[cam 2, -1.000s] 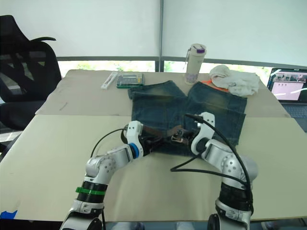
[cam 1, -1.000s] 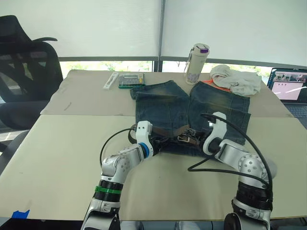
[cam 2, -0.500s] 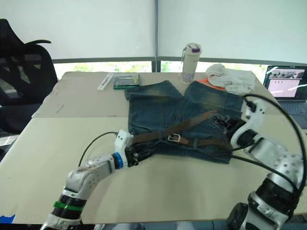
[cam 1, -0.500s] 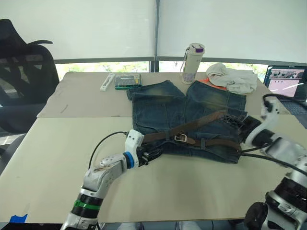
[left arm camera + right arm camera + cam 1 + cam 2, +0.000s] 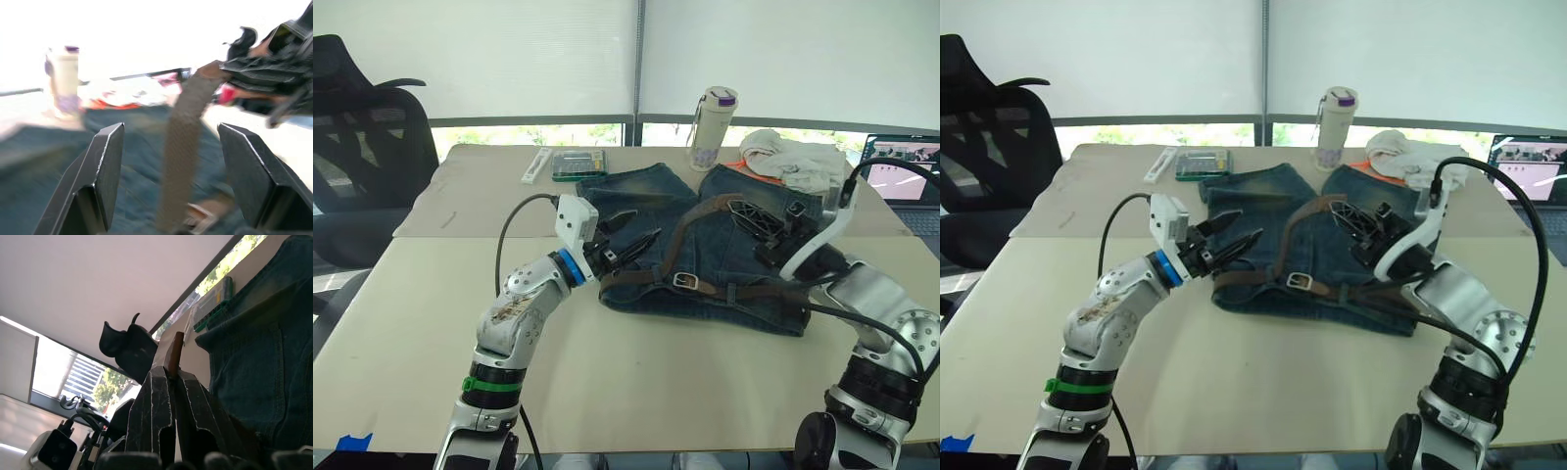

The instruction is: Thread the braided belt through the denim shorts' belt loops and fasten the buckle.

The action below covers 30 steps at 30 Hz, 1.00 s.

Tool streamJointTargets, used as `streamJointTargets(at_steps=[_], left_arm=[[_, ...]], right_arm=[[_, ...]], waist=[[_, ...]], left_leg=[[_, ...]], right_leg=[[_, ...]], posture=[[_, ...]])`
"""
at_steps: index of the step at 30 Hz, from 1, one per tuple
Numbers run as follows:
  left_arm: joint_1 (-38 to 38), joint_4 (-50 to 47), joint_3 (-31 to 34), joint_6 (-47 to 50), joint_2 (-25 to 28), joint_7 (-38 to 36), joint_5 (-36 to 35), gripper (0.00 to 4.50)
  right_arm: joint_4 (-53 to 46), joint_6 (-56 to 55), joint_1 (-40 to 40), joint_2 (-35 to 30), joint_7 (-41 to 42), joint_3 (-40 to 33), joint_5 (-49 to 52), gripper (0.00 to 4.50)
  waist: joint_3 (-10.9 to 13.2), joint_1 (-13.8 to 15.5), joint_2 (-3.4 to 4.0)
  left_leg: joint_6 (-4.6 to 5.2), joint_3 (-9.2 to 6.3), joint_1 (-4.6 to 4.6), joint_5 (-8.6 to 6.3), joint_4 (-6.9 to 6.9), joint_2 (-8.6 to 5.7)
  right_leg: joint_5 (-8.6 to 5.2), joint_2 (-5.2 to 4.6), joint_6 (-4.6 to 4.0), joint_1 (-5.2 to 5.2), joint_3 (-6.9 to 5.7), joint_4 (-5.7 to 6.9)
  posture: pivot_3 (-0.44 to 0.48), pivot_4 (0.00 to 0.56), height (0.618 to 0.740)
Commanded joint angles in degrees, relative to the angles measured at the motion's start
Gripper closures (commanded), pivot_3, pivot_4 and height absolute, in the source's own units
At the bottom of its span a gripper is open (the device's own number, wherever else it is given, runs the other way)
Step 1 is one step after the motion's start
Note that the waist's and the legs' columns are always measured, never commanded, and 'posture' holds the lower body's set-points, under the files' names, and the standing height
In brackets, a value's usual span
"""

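Our right claw (image 5: 1363, 223) pinches the braided belt (image 5: 690, 223) end, lifted above the denim shorts (image 5: 724, 250); our left claw (image 5: 1231, 238) gapes wide and empty beside the strap.

left claw (image 5: 631, 247) spread, right claw (image 5: 751, 217) pinched

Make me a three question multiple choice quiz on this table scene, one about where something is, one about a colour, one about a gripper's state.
1. Where does the bottle stand?
A. beyond the shorts
B. on the laptop
C. on the chair

2. What colour is the bottle's cap?
A. red
B. purple
C. green

3. What is the right gripper doing?
A. hanging open
B. gripping the bottle
C. clamping the belt

Answers:
1 A: it stands at the table's far side, past the shorts.
2 B: the cap is purple.
3 C: the right wrist view shows its fingers closed on the brown strap.
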Motion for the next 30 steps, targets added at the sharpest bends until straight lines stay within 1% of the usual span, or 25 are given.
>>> streamJointTargets(at_steps=[1,4,6,11,15,18,19,20,24,25,27,30], left_arm=[[-1.53,2.48,-5.09,-12.18,-0.07,2.57,11.16,1.27],[-2.78,5.89,-7.71,-17.96,-0.64,4.23,16.71,1.27],[-3.51,8.57,-8.19,-20.04,-1.92,6.79,19.32,1.27],[-5.26,13.20,-7.69,-23.66,-6.83,10.84,20.88,1.27],[-6.84,14.71,-7.71,-25.48,-9.15,13.54,23.11,1.27],[-7.84,16.05,-7.19,-27.43,-10.06,16.63,25.39,2.10],[-8.11,16.42,-7.01,-28.23,-10.19,17.62,26.11,2.50],[-8.21,16.74,-7.25,-29.27,-9.87,18.12,27.18,2.79],[-7.87,16.97,-8.41,-31.91,-8.77,18.58,30.04,4.19],[-7.61,16.94,-8.77,-32.28,-8.46,18.50,30.68,4.45],[-7.23,17.12,-9.04,-32.34,-8.33,18.63,31.25,4.48],[-6.77,17.51,-8.37,-31.06,-8.71,19.27,31.15,4.48]], right_arm=[[-3.55,-6.64,-0.91,-0.68,-3.12,4.43,4.15,4.50],[-4.57,-10.26,-1.39,-0.81,-4.56,7.59,5.41,4.50],[-5.22,-12.20,-1.40,-1.20,-4.95,9.24,6.16,4.50],[-6.53,-14.83,-0.23,-2.50,-4.62,12.76,6.19,4.50],[-7.66,-16.23,0.78,-3.58,-4.23,14.99,6.53,4.50],[-7.97,-17.11,1.37,-4.22,-3.86,16.06,6.51,4.50],[-7.98,-17.39,1.57,-4.48,-3.72,16.22,6.51,4.50],[-7.90,-17.74,1.73,-4.76,-3.63,16.32,6.41,4.50],[-7.79,-18.97,2.22,-5.71,-3.57,16.77,6.67,4.50],[-7.81,-19.25,2.32,-5.84,-3.57,16.94,6.72,4.50],[-8.10,-19.42,2.55,-6.12,-2.48,17.25,6.59,4.50],[-9.78,-17.93,3.11,-7.78,3.68,17.71,3.53,4.50]], waist=[[0.00,0.02,0.00],[0.00,0.07,0.00],[0.00,0.16,0.00],[0.01,0.14,-0.01],[0.01,0.16,-0.02],[0.01,0.16,-0.02],[0.01,0.16,-0.02],[0.01,0.19,-0.03],[0.02,0.18,-0.03],[0.01,0.17,-0.03],[0.02,0.18,-0.03],[0.01,0.26,-0.03]], left_leg=[[0.00,0.01,-0.01,0.00,0.00,0.01],[0.00,0.02,-0.03,0.00,0.01,0.03],[0.03,0.02,-0.05,-0.02,0.01,0.05],[0.11,0.03,-0.09,-0.06,0.03,0.08],[0.11,0.04,-0.13,-0.06,0.03,0.09],[0.12,0.05,-0.12,-0.07,0.03,0.09],[0.14,0.05,-0.12,-0.07,0.03,0.10],[0.15,0.05,-0.12,-0.08,0.03,0.10],[0.17,0.06,-0.13,-0.10,0.04,0.09],[0.17,0.07,-0.13,-0.09,0.04,0.09],[0.17,0.08,-0.14,-0.09,0.04,0.10],[0.19,0.08,-0.15,-0.10,0.05,0.10]], right_leg=[[0.00,0.01,0.00,0.00,0.00,-0.01],[0.00,0.02,0.00,-0.02,0.00,-0.02],[0.00,0.01,0.00,-0.03,-0.01,-0.01],[0.02,0.00,0.03,-0.04,-0.01,-0.03],[0.02,0.00,0.04,-0.08,-0.02,-0.03],[0.02,0.00,0.04,-0.08,-0.02,-0.03],[0.02,0.00,0.04,-0.08,-0.02,-0.02],[0.02,0.00,0.04,-0.08,-0.02,-0.03],[0.03,-0.01,0.05,-0.08,-0.02,-0.03],[0.02,-0.01,0.05,-0.10,-0.02,-0.02],[0.03,-0.01,0.05,-0.12,-0.02,-0.02],[0.03,-0.02,0.05,-0.12,-0.02,-0.02]], posture=[[0.000,0.150,0.737],[0.000,0.150,0.737],[0.000,0.150,0.737],[0.000,0.150,0.737],[0.000,0.150,0.737],[0.000,0.150,0.737],[0.000,0.150,0.737],[0.000,0.150,0.737],[0.000,0.150,0.737],[0.000,0.150,0.737],[0.000,0.150,0.737],[0.000,0.150,0.737]])
